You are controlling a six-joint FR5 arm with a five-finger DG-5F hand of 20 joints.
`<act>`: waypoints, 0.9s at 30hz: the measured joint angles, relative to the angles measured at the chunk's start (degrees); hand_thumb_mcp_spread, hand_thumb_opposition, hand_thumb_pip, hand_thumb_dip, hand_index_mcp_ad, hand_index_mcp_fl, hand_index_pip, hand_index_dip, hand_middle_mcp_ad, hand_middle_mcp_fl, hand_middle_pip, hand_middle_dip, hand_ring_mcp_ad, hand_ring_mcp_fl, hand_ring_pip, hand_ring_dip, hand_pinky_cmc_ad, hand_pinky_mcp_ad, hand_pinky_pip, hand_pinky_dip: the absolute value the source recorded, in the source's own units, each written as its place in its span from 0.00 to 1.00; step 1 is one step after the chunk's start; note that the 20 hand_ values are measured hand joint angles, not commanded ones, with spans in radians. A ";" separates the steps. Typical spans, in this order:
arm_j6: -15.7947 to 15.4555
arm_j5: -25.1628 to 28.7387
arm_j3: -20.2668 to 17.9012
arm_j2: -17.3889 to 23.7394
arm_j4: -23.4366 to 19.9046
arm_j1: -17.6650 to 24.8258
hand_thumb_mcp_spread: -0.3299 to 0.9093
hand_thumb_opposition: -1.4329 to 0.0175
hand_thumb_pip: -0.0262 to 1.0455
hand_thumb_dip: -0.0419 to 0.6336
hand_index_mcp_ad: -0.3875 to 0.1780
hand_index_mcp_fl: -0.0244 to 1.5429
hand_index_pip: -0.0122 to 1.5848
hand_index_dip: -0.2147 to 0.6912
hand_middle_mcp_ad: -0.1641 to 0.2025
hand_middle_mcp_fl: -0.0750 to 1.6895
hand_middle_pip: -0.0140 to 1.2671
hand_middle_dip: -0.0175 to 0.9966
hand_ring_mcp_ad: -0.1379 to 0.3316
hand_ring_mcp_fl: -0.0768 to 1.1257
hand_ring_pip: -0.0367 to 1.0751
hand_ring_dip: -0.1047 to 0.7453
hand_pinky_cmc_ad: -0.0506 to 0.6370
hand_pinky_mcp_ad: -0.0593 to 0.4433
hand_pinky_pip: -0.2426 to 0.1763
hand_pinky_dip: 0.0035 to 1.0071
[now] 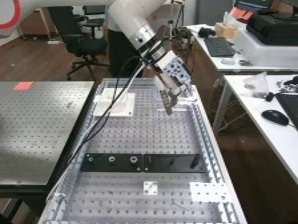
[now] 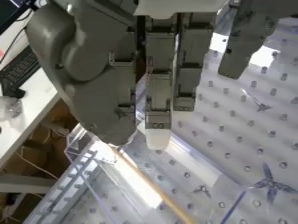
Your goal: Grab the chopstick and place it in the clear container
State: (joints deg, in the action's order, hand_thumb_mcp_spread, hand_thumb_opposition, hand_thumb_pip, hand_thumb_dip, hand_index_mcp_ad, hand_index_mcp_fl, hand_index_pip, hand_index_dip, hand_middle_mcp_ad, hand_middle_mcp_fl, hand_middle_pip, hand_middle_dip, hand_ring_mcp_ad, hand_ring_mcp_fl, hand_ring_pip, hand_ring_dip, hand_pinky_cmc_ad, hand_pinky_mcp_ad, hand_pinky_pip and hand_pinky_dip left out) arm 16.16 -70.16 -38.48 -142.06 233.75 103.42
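Hand (image 1: pixel 169 102) downturned above the perforated bench (image 1: pixel 174 136)

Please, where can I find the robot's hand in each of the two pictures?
High view: at the lower end of the white arm, over the far part of the middle bench, the hand.
Wrist view: the hand is close to the camera, beside one end of the chopstick.
Shared landmark: the metal surface with rows of holes.

Perforated metal bench (image 1: pixel 153 137), robot arm (image 1: pixel 131 19) and desk keyboard (image 1: pixel 219 46) mark this a lab.
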 joint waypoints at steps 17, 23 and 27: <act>-1.90 1.94 0.06 2.79 -0.46 -0.27 0.66 0.37 0.69 0.54 0.47 0.36 0.60 0.35 0.54 0.50 0.45 0.67 0.35 0.52 0.17 0.67 0.58 0.71 0.40 0.44; -6.87 5.71 -5.98 8.30 -8.42 0.20 0.62 0.39 0.61 0.54 0.48 0.27 0.42 0.36 0.55 0.39 0.33 0.65 0.40 0.40 0.16 0.66 0.58 0.70 0.40 0.49; -10.24 8.19 -11.47 12.34 -15.27 0.61 0.60 0.42 0.57 0.45 0.50 0.21 0.28 0.42 0.55 0.35 0.23 0.63 0.43 0.34 0.17 0.64 0.57 0.71 0.40 0.53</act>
State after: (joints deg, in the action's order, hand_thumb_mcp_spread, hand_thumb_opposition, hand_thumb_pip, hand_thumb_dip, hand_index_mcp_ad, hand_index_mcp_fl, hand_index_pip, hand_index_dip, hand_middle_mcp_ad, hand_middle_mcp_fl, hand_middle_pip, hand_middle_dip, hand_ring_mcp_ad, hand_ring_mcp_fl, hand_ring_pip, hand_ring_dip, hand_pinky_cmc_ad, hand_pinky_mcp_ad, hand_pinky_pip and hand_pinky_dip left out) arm 5.92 -61.98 -49.95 -129.72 218.48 104.03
